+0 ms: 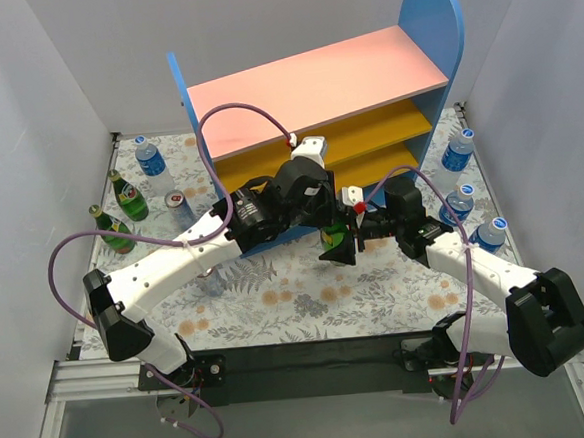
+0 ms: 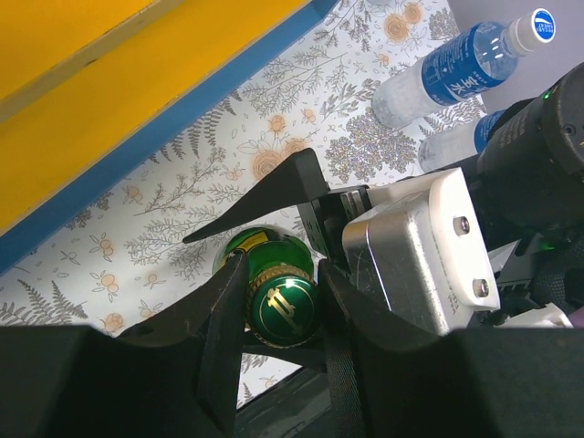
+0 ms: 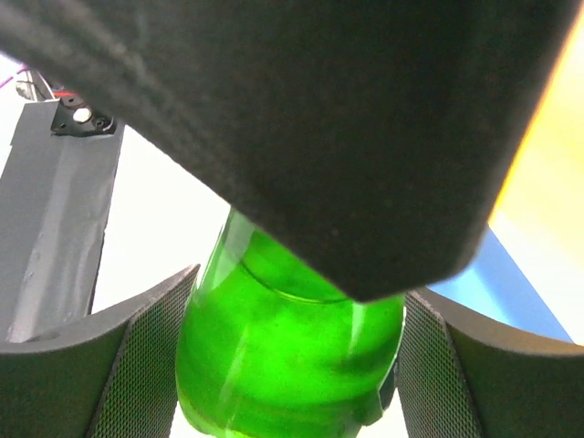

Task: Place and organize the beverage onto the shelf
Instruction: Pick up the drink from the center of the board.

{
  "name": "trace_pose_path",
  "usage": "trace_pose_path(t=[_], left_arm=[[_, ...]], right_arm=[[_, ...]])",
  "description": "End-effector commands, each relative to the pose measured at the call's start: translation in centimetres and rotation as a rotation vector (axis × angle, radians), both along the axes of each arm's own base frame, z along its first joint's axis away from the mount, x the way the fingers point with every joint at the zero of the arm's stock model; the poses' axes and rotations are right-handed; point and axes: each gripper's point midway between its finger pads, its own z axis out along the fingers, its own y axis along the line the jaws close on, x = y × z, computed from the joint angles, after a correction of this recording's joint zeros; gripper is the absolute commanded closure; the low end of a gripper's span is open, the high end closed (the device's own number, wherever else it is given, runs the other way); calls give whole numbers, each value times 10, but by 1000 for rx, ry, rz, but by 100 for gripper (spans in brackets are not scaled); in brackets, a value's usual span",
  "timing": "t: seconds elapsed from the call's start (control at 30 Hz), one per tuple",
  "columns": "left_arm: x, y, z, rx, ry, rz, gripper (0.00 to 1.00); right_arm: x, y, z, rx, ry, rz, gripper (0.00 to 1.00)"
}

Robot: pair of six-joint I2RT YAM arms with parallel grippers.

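Note:
A green glass bottle [image 1: 336, 239] hangs over the floral mat just in front of the shelf [image 1: 323, 82]. My left gripper [image 1: 326, 235] is shut on its neck, right below the green cap [image 2: 285, 312], with one black finger [image 2: 219, 319] on each side. The right gripper [image 1: 361, 224] reaches in from the right. Its mesh pads [image 3: 151, 365] flank the bottle's green body [image 3: 283, 365] closely, and whether they press on it cannot be told. The shelf's pink top and orange boards carry no drinks that I can see.
Two green bottles [image 1: 127, 195] [image 1: 112, 230], a can [image 1: 178, 207] and a plastic bottle [image 1: 150, 157] stand at the left. Three plastic bottles [image 1: 458, 149] [image 1: 458, 202] [image 1: 491, 233] stand at the right. Another plastic bottle [image 1: 213, 282] shows under the left arm.

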Motion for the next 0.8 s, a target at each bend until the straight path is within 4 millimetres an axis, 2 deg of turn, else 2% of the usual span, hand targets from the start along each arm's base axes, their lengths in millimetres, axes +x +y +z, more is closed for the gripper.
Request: trace_pose_path(t=[0.0, 0.2, 0.3, 0.4, 0.43, 0.47, 0.77], left_arm=[[-1, -20, 90, -248, -129, -26, 100], [1, -18, 90, -227, -137, -19, 100], [1, -18, 87, -218, -133, -20, 100], [1, -18, 86, -213, -132, -21, 100], [1, -18, 86, -213, -132, -21, 100], [1, -17, 85, -211, -130, -21, 100], [-1, -22, 87, -231, -134, -41, 100]], right_arm=[[5, 3, 9, 3, -30, 11, 19], [6, 2, 9, -4, -39, 10, 21], [4, 2, 11, -1, -40, 26, 31], [1, 3, 9, -1, -27, 49, 66], [1, 3, 10, -1, -24, 51, 89], [1, 3, 9, -2, -26, 49, 97], [-5, 3, 11, 9, -25, 71, 99]])
